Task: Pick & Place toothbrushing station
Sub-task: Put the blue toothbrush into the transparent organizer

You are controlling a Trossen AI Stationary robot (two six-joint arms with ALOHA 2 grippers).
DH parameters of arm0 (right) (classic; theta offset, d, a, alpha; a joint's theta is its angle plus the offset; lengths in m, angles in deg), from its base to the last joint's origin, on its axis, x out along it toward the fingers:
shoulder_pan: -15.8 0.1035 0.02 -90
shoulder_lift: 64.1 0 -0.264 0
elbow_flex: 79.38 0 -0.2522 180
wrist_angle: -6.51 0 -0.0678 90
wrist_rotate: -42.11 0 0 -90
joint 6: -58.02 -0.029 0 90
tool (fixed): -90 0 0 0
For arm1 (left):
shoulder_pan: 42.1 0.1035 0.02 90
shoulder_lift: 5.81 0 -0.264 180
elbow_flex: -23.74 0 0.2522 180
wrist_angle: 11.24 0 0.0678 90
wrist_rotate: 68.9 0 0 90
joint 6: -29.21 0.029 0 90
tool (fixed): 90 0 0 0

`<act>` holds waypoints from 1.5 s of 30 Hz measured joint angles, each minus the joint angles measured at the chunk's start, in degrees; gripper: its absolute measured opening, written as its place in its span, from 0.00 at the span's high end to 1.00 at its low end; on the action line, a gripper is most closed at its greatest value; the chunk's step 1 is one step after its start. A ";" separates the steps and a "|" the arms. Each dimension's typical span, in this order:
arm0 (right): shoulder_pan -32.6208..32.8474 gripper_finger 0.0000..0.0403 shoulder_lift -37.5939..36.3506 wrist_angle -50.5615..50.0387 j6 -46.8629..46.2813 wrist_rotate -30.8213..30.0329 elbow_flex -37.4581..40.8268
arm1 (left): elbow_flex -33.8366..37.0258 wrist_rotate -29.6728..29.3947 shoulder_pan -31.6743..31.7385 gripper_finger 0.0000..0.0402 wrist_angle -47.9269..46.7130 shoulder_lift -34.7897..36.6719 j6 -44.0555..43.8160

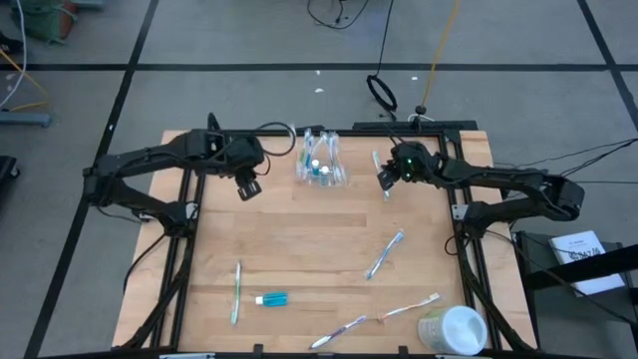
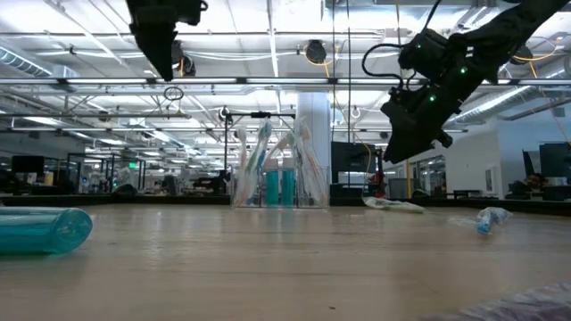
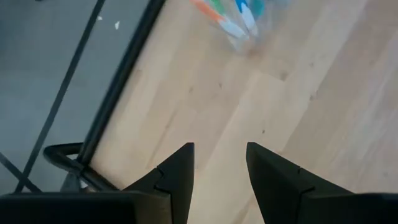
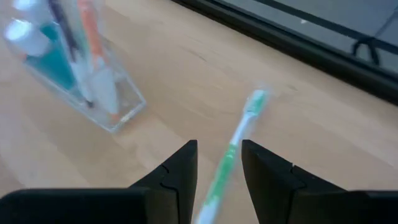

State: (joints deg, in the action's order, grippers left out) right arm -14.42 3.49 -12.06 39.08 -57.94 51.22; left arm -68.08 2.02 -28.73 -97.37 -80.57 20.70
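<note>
A clear plastic cup [image 1: 321,166] stands upright at the table's far middle, holding several toothbrushes and blue toothpaste tubes [image 2: 277,187]. My left gripper [image 1: 249,187] hangs open in the air to the cup's left [image 3: 221,146], with nothing between its fingers. My right gripper [image 1: 384,180] hangs open to the cup's right, above a green-and-white toothbrush [image 4: 235,149] that lies flat on the table. Its fingers [image 4: 219,143] stand above either side of the handle and are clear of it. More toothbrushes [image 1: 385,253] [image 1: 236,291] and one blue tube [image 1: 271,298] lie on the near half.
A larger white cup [image 1: 454,329] lies at the near right corner, with two more toothbrushes [image 1: 339,331] [image 1: 409,309] beside it. Black frame rails run along the table's left [image 1: 184,214] and right [image 1: 461,234] sides. Bare wood lies between the cup and the near items.
</note>
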 joint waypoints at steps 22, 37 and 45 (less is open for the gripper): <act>11.65 0.71 3.96 4.38 -11.70 16.33 3.17 | 41.35 14.26 -0.46 0.62 51.11 8.79 -9.66; 29.14 0.71 -5.84 -10.57 -48.02 19.17 3.15 | 41.46 15.00 -1.49 0.62 55.24 8.11 -0.83; 37.77 0.71 -3.54 -11.03 -70.68 19.17 3.21 | 41.46 14.56 -1.52 0.62 55.92 8.11 2.56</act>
State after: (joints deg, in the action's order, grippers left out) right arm 23.35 -0.05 -23.09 -31.61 -38.77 54.43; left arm -26.62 16.58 -30.24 -41.45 -72.46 23.26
